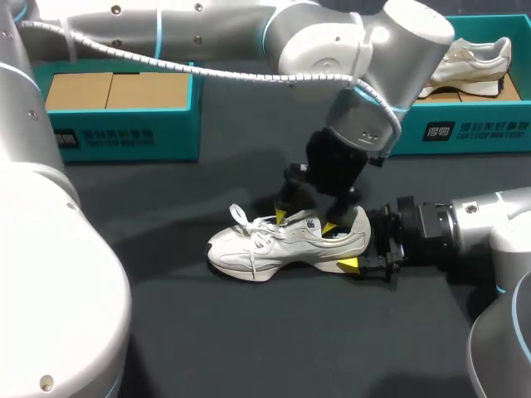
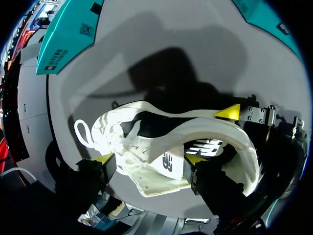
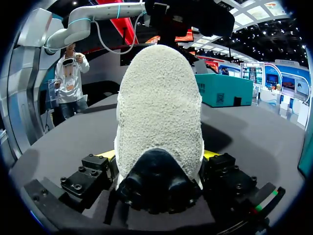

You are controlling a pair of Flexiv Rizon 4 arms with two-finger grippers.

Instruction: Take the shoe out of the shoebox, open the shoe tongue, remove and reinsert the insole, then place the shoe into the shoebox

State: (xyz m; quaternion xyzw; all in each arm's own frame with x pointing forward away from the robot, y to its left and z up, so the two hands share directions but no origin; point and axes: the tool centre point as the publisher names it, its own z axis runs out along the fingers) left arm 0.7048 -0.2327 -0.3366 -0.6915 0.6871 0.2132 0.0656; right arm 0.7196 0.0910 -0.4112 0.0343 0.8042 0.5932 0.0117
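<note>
The white shoe (image 1: 274,245) stands on its sole about mid-table, toe twd the left edge, heel twd the right. Its laces (image 1: 249,225) are loose, with a loop sticking up near the toe end. The tongue (image 2: 164,164) is lifted out of the opening, and the insole (image 2: 205,147) shows inside w/ a dark printed patch.

L gripper (image 1: 305,222) hangs right over the shoe's top. Its fingers are spread wide, one yellow tip by the laces and the other down in the opening. The tongue lies btwn them and nothing looks pinched, but the fingers are closing. In the L wrist view, L gripper (image 2: 149,161) straddles the tongue the same way.

R gripper (image 1: 358,240) comes in low from the right edge, level w/ the table (image 1: 166,332). It is clenched on the heel, fingers pressed to both sides. In the R wrist view the heel fills the gap of R gripper (image 3: 159,156), w/ a yellow sliver either side.

L arm (image 1: 332,41) reaches across from the far-left corner, and its wrist hides part of the shoe's collar from above.

- Far-left shoebox (image 1: 124,133): teal, lid off, near the far edge, well apart from the shoe. Only brown cardboard (image 1: 108,89) inside.
- Far-right shoebox (image 1: 473,133): teal, open, by the far-right corner. Holds a second shoe (image 1: 469,60), white, lying across it. The L arm's elbow covers part of this box.
</note>
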